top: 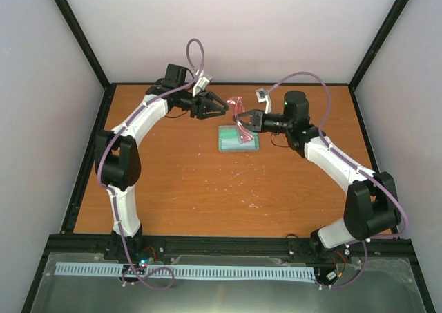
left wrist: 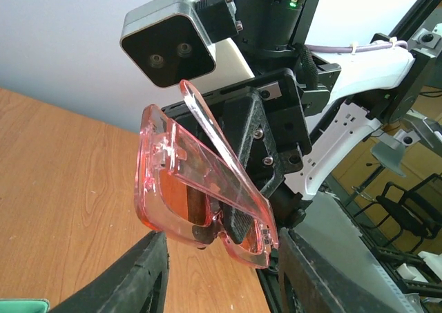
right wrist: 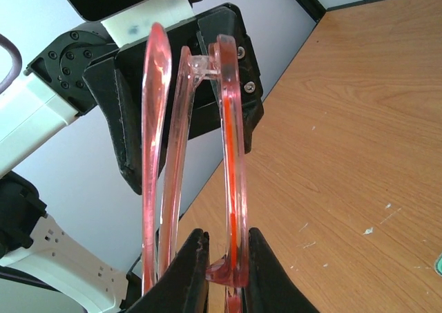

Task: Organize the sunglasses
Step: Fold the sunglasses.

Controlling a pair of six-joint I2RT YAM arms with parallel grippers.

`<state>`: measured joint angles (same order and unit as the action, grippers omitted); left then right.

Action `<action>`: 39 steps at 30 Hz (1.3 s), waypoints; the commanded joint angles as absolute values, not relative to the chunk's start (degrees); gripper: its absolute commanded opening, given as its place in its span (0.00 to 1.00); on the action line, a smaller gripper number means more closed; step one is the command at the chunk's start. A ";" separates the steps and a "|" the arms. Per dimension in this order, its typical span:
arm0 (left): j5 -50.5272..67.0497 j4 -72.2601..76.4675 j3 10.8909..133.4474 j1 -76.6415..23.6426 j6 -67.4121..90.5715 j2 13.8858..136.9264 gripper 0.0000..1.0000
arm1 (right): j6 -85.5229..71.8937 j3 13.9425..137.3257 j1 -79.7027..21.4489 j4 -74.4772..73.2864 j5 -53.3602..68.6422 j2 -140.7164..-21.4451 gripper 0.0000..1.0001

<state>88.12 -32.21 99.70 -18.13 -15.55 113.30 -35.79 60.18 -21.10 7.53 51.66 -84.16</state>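
The sunglasses [top: 238,108], thin translucent red-pink with their arms folded, hang in the air above the back of the table. My right gripper [top: 242,121] is shut on them. In the right wrist view its fingertips [right wrist: 228,271] pinch the front frame of the sunglasses [right wrist: 231,154] from below. My left gripper [top: 222,108] faces them from the left and is open. In the left wrist view its gripper [left wrist: 224,275] has one black finger on each side of the lower edge of the sunglasses [left wrist: 173,195], without touching them.
A green case lies open on the wooden table [top: 207,188], just below the two grippers. Black frame posts and pale walls enclose the table on three sides.
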 commanded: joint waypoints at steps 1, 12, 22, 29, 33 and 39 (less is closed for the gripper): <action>89.98 -27.66 102.12 -19.23 -12.61 112.46 0.44 | -34.51 62.47 -22.37 8.36 53.41 -85.41 0.07; 88.99 -19.56 102.22 -20.33 -5.64 113.47 0.45 | -33.73 63.02 -23.45 7.65 54.07 -86.06 0.07; 86.92 -23.19 102.19 -20.48 -8.37 114.14 0.38 | -33.51 62.36 -23.64 8.50 53.74 -85.17 0.07; 86.87 -27.98 102.57 -20.47 -12.74 114.08 0.20 | -34.07 62.06 -23.64 8.76 52.93 -85.01 0.13; 87.20 -29.06 102.57 -20.39 -13.51 114.04 0.18 | -34.02 62.13 -23.63 8.25 53.05 -85.34 0.14; 86.87 -30.90 102.46 -19.38 -14.49 113.97 0.63 | -34.80 60.53 -22.98 9.82 51.63 -83.81 0.10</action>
<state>87.59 -29.54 100.57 -20.21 -10.81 113.30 -32.88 61.56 -23.64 6.79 53.12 -85.76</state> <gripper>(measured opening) 0.480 0.125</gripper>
